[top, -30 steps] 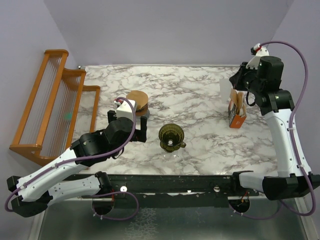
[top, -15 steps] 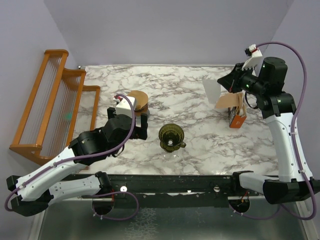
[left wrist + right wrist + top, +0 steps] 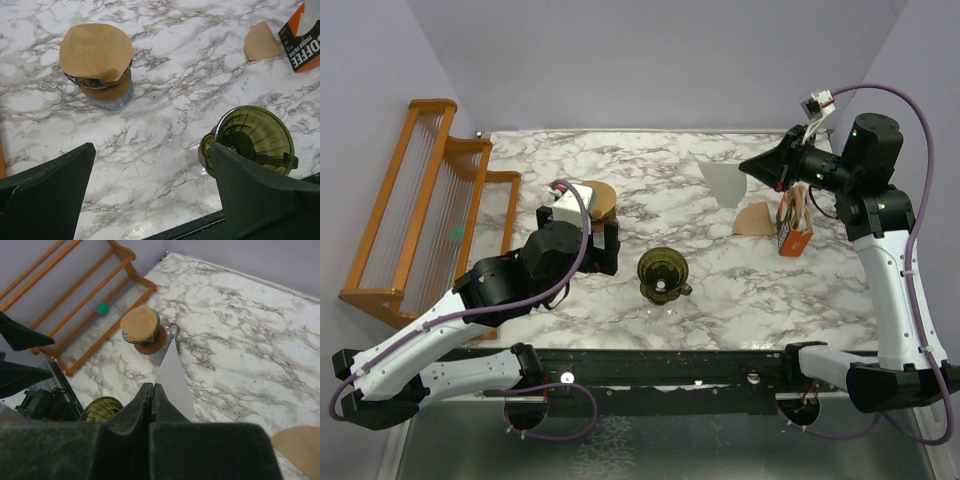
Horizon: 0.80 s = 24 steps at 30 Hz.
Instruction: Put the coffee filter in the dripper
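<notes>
The white coffee filter (image 3: 723, 184) hangs flat, pinched at one edge in my right gripper (image 3: 747, 166), in the air over the back right of the table. In the right wrist view the filter (image 3: 172, 375) sticks out past my closed right gripper (image 3: 152, 386). The olive-green dripper (image 3: 663, 274) stands upright and empty near the table's front centre, well to the left of and nearer than the filter. It also shows in the right wrist view (image 3: 102, 407). My left gripper (image 3: 152, 147) is open and empty, just left of the dripper (image 3: 252, 137).
A brown disc on a grey stand (image 3: 595, 200) sits behind my left gripper. A flat tan paper piece (image 3: 753, 218) lies beside the orange coffee box (image 3: 793, 222) at the right. A wooden rack (image 3: 420, 200) lines the left edge.
My right gripper has swung left, away from the box, carrying the white filter. The tan paper piece came out with it and dropped onto the table. My left arm moved slightly forward.
</notes>
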### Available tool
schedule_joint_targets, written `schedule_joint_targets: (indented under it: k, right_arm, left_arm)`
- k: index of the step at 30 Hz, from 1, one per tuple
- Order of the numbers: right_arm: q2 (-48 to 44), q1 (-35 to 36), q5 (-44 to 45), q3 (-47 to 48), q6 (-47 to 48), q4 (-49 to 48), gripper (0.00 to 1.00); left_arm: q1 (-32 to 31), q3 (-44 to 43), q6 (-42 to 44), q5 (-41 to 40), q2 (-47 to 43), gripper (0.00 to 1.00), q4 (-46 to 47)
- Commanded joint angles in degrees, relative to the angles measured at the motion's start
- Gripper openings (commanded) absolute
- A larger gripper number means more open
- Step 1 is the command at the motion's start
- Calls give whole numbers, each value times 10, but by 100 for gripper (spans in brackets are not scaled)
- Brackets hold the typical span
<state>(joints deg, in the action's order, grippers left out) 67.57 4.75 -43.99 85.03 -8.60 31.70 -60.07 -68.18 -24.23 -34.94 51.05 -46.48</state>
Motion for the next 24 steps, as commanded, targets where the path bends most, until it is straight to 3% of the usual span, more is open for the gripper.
schedule_joint_targets:
  k: [1,7,14,24]
  right_arm:
    - [-7,-1,-116,-2,-24,-38,1]
    - [15,42,-197,18,-34,-28,1]
    - [61,161,-149,65,26,61,1]
    - [128,260,-177,138,59,125,1]
  left_arm:
    - [2,-47,33,46,6,99,-1]
    - [2,-106,76,126,24,99,-2]
    - [2,-169,111,194,51,99,-26]
    - [2,-219,160,275,67,99,-65]
